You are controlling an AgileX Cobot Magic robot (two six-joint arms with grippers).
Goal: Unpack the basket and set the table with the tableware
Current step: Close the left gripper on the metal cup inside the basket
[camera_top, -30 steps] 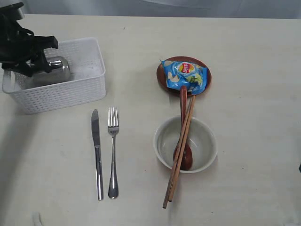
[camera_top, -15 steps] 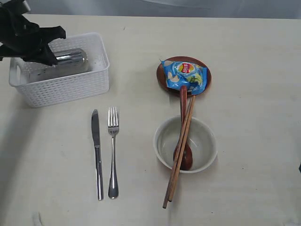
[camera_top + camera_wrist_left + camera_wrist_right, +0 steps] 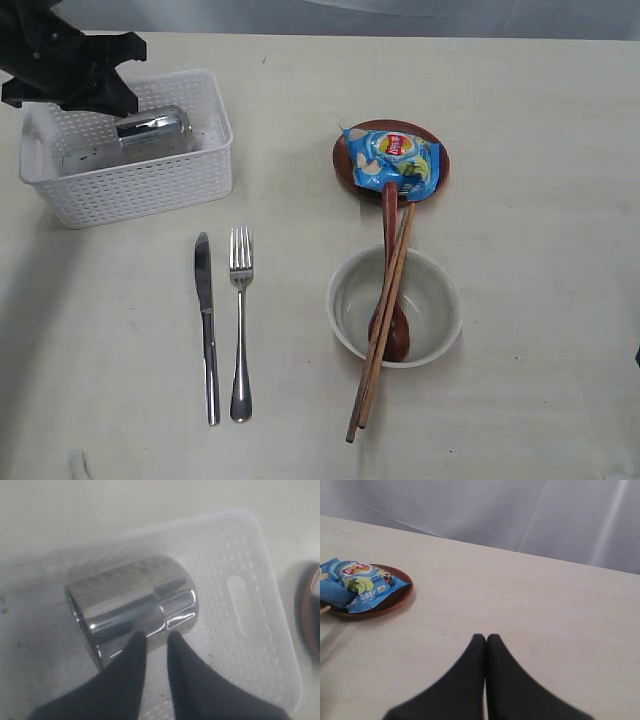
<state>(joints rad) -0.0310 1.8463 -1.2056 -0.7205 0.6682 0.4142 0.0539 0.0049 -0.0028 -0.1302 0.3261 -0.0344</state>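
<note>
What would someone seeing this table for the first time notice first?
Probably the bright blue chip bag lying on the brown plate, right of the middle in the exterior view: it is the one splash of colour on the pale table. Next comes the shiny steel cup on its side in the white basket at that view's upper left, with the black left gripper right at it.

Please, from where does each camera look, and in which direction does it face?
Exterior view: high above the table, facing down; the left tool shows over the basket.
Left wrist view: on the left arm, facing down past its fingers at the steel cup lying in the basket.
Right wrist view: low on the right arm, facing across the table toward a grey backdrop; the shut right tool shows.
Shared: exterior and right wrist views both show the plate with the chip bag.
</note>
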